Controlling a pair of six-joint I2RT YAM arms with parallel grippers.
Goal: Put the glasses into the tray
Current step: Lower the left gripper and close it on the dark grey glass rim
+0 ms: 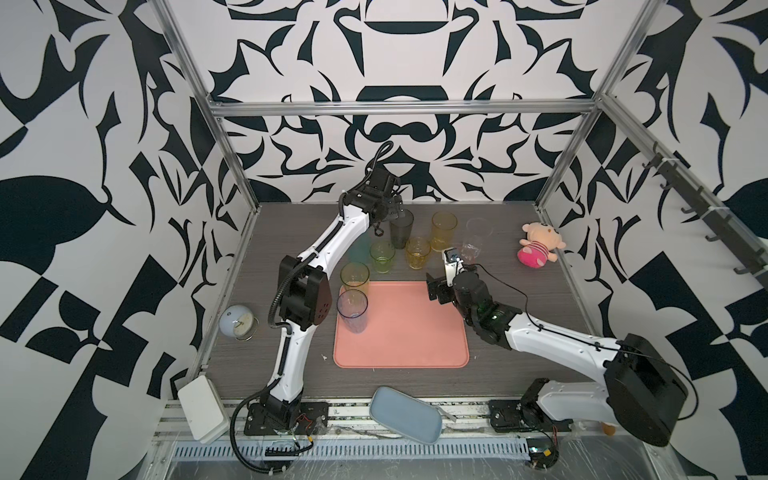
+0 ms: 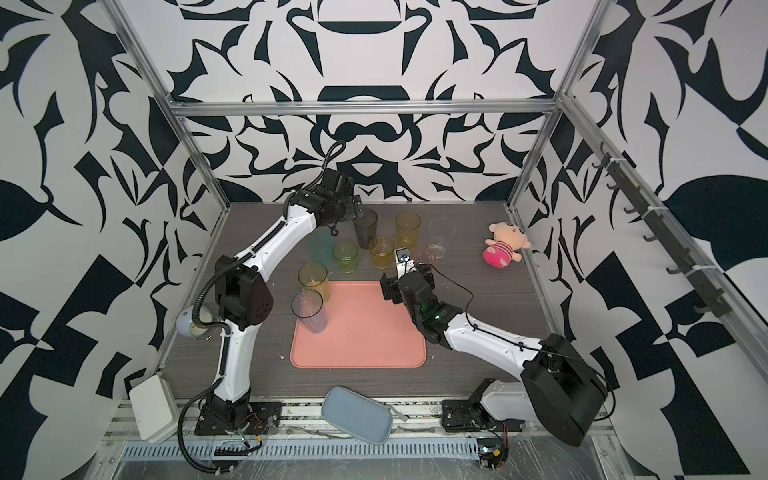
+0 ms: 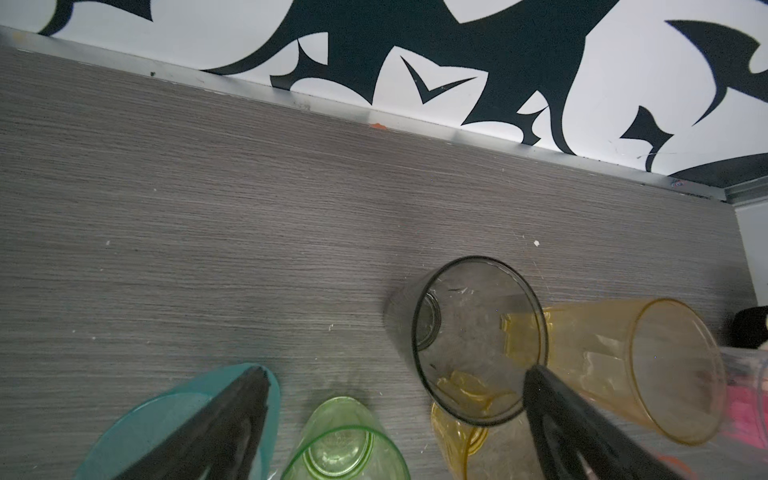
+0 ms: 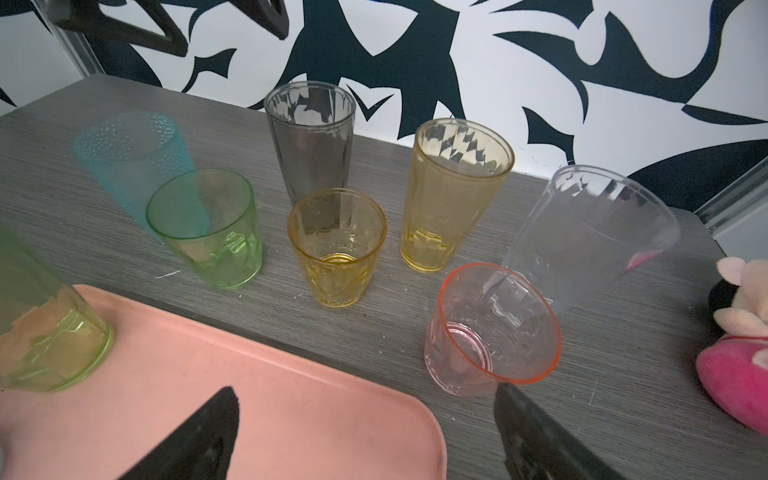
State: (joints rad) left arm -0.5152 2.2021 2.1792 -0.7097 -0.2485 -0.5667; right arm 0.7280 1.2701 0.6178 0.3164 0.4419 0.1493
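**Fig. Both end effectors open and empty beside the crowded back row**

*Hazard.* Your left end effector [image 3: 399, 374], spread wide and holding nothing, hung among the rear glasses. One finger was over the teal glass [image 3: 166, 411], the other at the rim of the smoky grey glass [image 3: 478, 340]. Had you lowered or closed it there, a finger would probably have clipped a rim and tipped a tall glass into its neighbours. Your right end effector [image 4: 365, 392], equally wide and empty, faced the pink glass [image 4: 492, 328], which stood just beside the clear glass [image 4: 590, 232]. A broad approach risked shoving both.

*Pose.* Your left arm reached beyond 12 o'clock of the tray [image 1: 407, 332], elbow raised. Your right arm lay low from 4 o'clock, its wrist over the tray's 1 o'clock corner.

*Location.* The yellow-green glass [image 1: 354, 276] and the blue glass [image 1: 352, 311] stood in the tray at 10 and 9 o'clock. Seven glasses waited on the table [image 3: 208, 208] around 12 o'clock.
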